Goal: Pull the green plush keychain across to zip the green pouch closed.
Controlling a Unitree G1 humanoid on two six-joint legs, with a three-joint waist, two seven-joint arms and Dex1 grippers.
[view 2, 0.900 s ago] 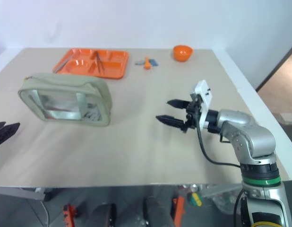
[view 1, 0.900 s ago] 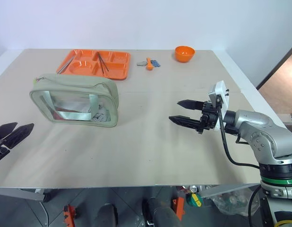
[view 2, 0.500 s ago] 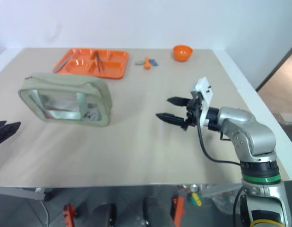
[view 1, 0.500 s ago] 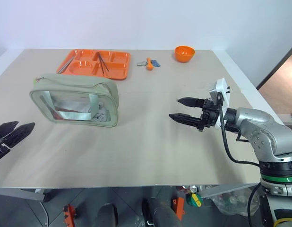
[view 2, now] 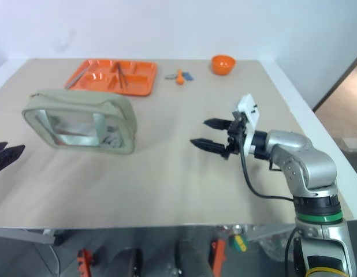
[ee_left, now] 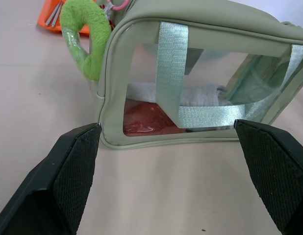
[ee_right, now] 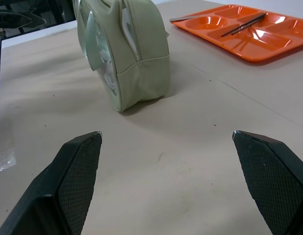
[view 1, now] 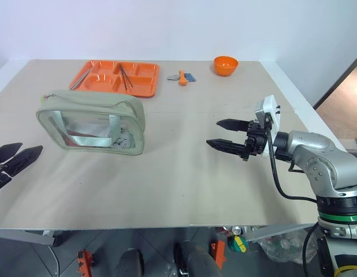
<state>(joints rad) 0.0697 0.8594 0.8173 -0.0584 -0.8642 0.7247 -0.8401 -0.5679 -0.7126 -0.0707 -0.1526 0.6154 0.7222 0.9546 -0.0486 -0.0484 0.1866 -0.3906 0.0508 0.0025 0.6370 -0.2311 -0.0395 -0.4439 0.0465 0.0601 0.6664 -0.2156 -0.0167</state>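
While the green pouch (view 1: pixel 90 122) sits alone on the tabletop (view 1: pixel 178 184), both hands wait apart from it. The left gripper (view 1: pixel 15 158) and right gripper (view 1: pixel 226 135) have fingers spread, holding nothing. Next, a hand should reach the green plush keychain (ee_left: pixel 83 43) at the pouch's left end.

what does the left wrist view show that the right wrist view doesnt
Left wrist view: the green plush keychain hanging at one end of the green pouch, and white and red contents behind the clear window. Right wrist view: the pouch's far end and the chopsticks on the orange tray. Both share the pouch, the tray, the table and an open end effector.
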